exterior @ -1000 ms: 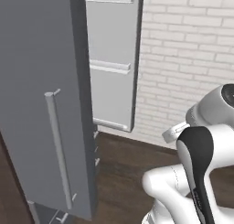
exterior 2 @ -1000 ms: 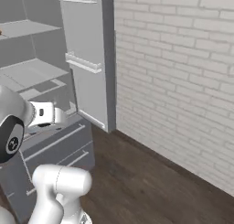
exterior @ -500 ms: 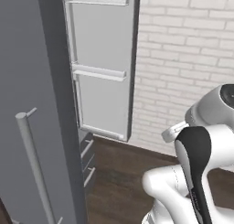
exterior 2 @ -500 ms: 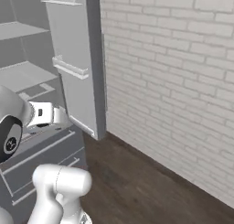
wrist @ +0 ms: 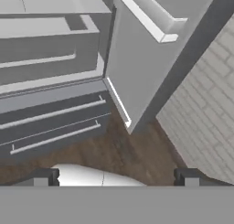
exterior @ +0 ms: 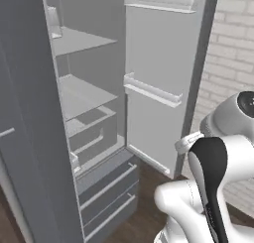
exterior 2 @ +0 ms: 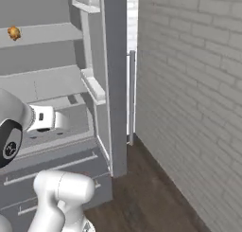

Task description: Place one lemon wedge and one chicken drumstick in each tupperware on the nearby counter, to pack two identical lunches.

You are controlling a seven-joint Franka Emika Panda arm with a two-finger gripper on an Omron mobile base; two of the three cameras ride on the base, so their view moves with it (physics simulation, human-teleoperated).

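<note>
My hand [wrist: 114,175] is released, empty; small golden-brown lumpy chicken drumstick [exterior 2: 14,33] at 11 o'clock on grey fridge shelf [exterior 2: 47,34], awaiting pickup.

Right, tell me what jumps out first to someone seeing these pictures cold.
The tall grey fridge stands wide open ahead of the robot, its shelves mostly bare, its door swung out beside the pale brick wall. One small golden-brown chicken drumstick sits alone on an upper shelf in the right base view. In the hand view the open pincer holds nothing and looks over the dark wood floor.
</note>
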